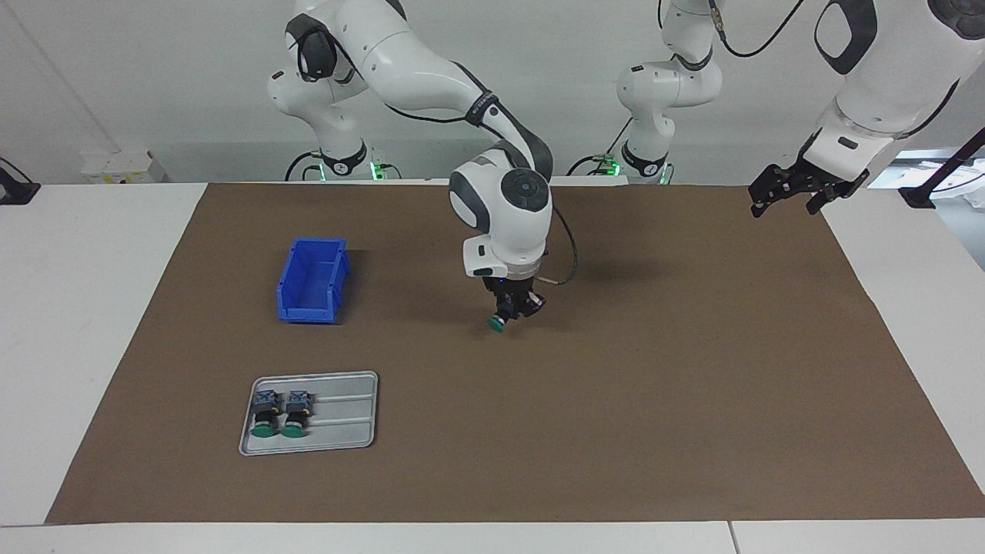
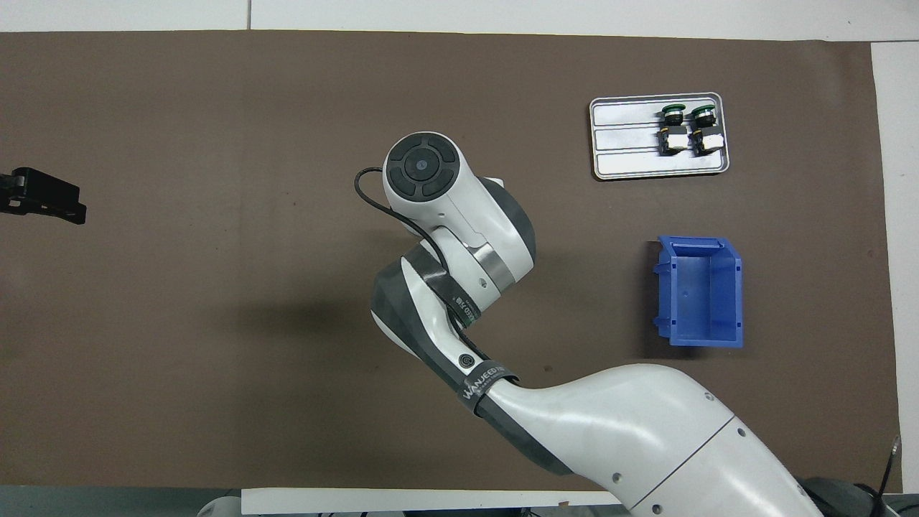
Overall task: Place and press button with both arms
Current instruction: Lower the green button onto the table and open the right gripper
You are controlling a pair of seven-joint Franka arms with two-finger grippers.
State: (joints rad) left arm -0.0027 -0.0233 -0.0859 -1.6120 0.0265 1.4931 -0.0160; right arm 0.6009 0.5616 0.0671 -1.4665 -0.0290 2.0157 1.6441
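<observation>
My right gripper (image 1: 514,306) points down over the middle of the brown mat (image 1: 692,369) and is shut on a button (image 1: 499,322), green cap lowest, close to the mat. I cannot tell whether the cap touches the mat. In the overhead view the right arm's wrist (image 2: 423,169) hides this gripper and button. Two more green-capped buttons (image 1: 264,414) (image 1: 295,414) lie side by side on a grey metal tray (image 1: 346,419); both (image 2: 673,129) (image 2: 703,129) and the tray (image 2: 624,151) also show in the overhead view. My left gripper (image 1: 796,192) (image 2: 44,197) waits open and empty in the air over the mat's edge at the left arm's end.
An empty blue bin (image 1: 312,281) (image 2: 700,291) stands on the mat nearer to the robots than the tray, toward the right arm's end. Two slimmer white arms with green-lit bases (image 1: 346,165) (image 1: 639,161) stand at the robots' edge of the table.
</observation>
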